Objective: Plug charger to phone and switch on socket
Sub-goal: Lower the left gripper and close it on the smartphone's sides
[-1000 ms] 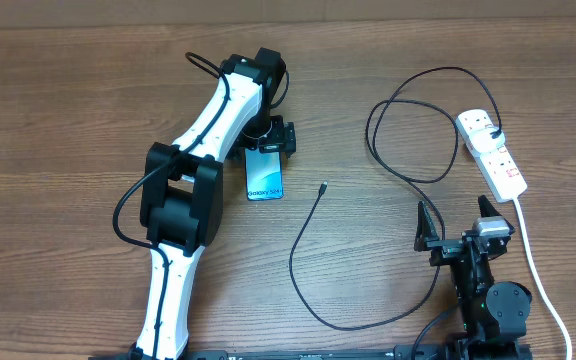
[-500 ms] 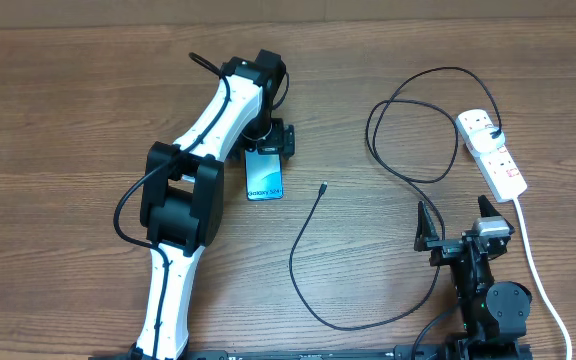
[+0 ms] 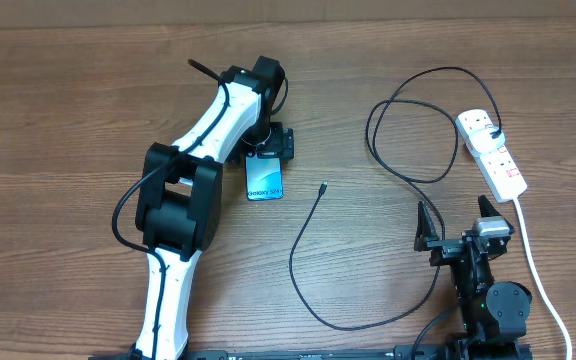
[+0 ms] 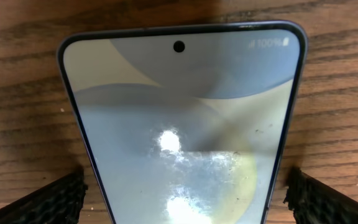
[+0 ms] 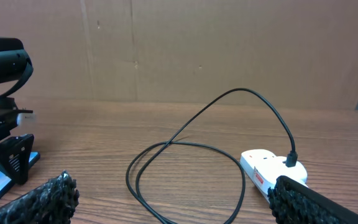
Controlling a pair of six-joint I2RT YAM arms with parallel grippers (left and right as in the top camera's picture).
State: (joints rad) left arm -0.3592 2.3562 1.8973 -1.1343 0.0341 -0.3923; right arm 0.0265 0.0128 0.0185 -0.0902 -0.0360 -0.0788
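My left gripper [image 3: 268,150] hangs released astride the phone [image 3: 264,182] at its twelve o'clock end; my right gripper [image 3: 456,224], released and empty, is held above the right side of the table [image 3: 58,110].

Left arm [image 3: 180,195]: white link shells, bulky black joint housings, thin black cable looping alongside. Right arm [image 3: 483,272]: all black, grey wrist block. Right gripper [image 5: 173,186] fingertips [image 5: 42,202]: black, knurled texture.

phone [image 3: 264,182] on table [image 3: 68,100] left of centre, charger [image 3: 291,262] lying right of it, plugged into socket [image 3: 492,152] far right
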